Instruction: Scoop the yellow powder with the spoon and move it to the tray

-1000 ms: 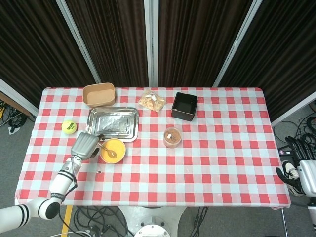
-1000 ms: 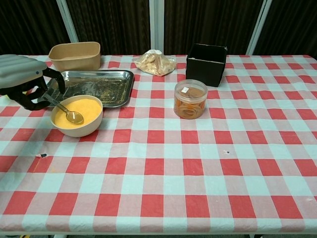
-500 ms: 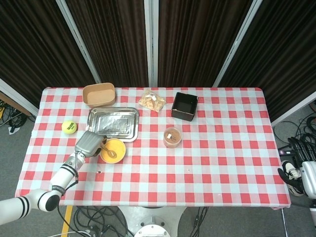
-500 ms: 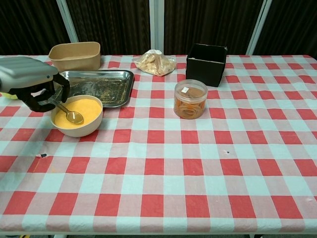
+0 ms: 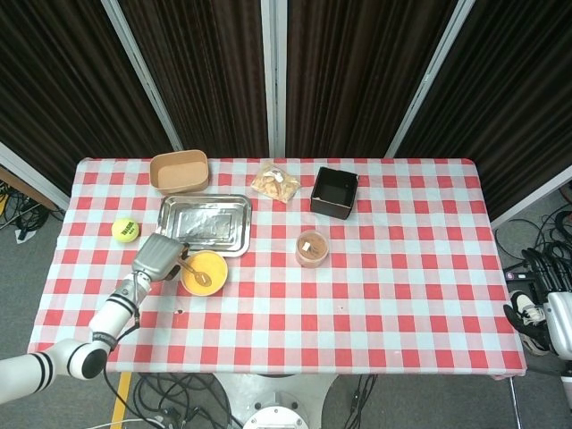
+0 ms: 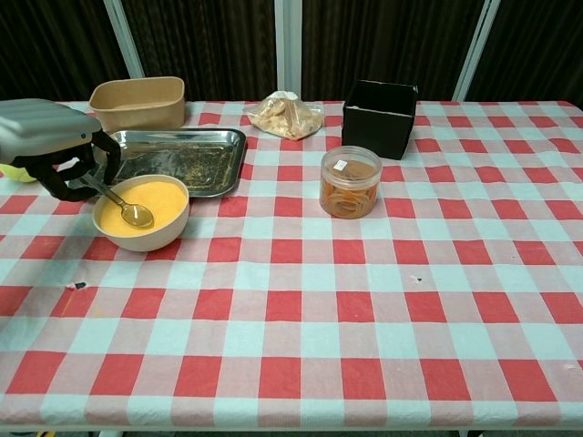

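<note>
Setting. A rectangular table point(image 5: 402, 295) covered by a red-and-white checked cloth point(image 6: 364, 300) stands on a grey floor point(image 5: 536, 393). Behind it hang dark, finely ribbed curtain panels point(image 5: 357, 71) — nearly black — separated by pale metal posts point(image 5: 273, 71); the centre post is upright, the outer ones lean outward. The cloth's far edge lies just in front of the curtain foot. Loose black cables point(image 5: 545, 228) trail over the floor at the right and beneath the near table edge; more cables, and what may be a shoe — the view is too small to be sure — lie at the far left point(image 5: 20, 219). Lighting is even, casting only soft shadows.
</note>
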Action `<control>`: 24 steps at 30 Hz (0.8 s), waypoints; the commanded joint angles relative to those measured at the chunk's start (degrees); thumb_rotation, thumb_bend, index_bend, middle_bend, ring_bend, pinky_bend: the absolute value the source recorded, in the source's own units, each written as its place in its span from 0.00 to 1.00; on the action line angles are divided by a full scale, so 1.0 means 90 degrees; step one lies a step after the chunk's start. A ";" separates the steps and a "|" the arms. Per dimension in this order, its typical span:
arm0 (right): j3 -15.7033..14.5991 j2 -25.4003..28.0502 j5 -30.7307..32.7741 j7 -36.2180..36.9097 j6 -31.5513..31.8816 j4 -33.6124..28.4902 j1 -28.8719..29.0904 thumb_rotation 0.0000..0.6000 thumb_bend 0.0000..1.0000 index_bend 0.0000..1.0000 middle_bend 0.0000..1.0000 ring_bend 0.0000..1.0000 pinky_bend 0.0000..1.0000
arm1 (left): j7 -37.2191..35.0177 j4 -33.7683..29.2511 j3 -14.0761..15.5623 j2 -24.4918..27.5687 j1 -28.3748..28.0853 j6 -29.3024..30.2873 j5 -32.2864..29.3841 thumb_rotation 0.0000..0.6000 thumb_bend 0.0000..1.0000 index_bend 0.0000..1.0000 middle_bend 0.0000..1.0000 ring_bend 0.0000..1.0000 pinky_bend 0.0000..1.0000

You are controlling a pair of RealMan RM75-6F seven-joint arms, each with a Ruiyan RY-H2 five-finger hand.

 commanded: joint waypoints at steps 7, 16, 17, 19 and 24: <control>-0.0003 0.0006 0.0023 0.0013 0.0020 0.0010 -0.0035 1.00 0.24 0.00 0.07 0.00 0.00 | 0.0085 0.0105 0.0035 -0.0074 -0.0095 -0.0019 -0.0140 1.00 0.35 0.56 0.91 0.93 1.00; 0.0000 0.0001 0.0018 0.0009 0.0033 0.0004 -0.0046 1.00 0.24 0.00 0.07 0.00 0.00 | 0.0077 0.0130 0.0080 -0.0067 -0.0138 -0.0026 -0.0237 1.00 0.35 0.56 0.91 0.93 1.00; 0.0000 0.0005 0.0020 0.0008 0.0040 0.0002 -0.0053 1.00 0.24 0.00 0.07 0.00 0.00 | 0.0072 0.0131 0.0086 -0.0068 -0.0141 -0.0024 -0.0245 1.00 0.35 0.56 0.91 0.93 1.00; -0.0002 0.0008 0.0021 0.0005 0.0049 0.0001 -0.0062 1.00 0.24 0.00 0.07 0.00 0.00 | 0.0057 0.0131 0.0088 -0.0067 -0.0148 -0.0022 -0.0254 1.00 0.35 0.57 0.91 0.93 1.00; -0.0005 0.0010 0.0026 0.0003 0.0049 -0.0006 -0.0073 1.00 0.24 0.00 0.07 0.00 0.00 | 0.0006 0.0144 0.0105 -0.0078 -0.0168 -0.0029 -0.0260 1.00 0.35 0.59 0.91 0.93 1.00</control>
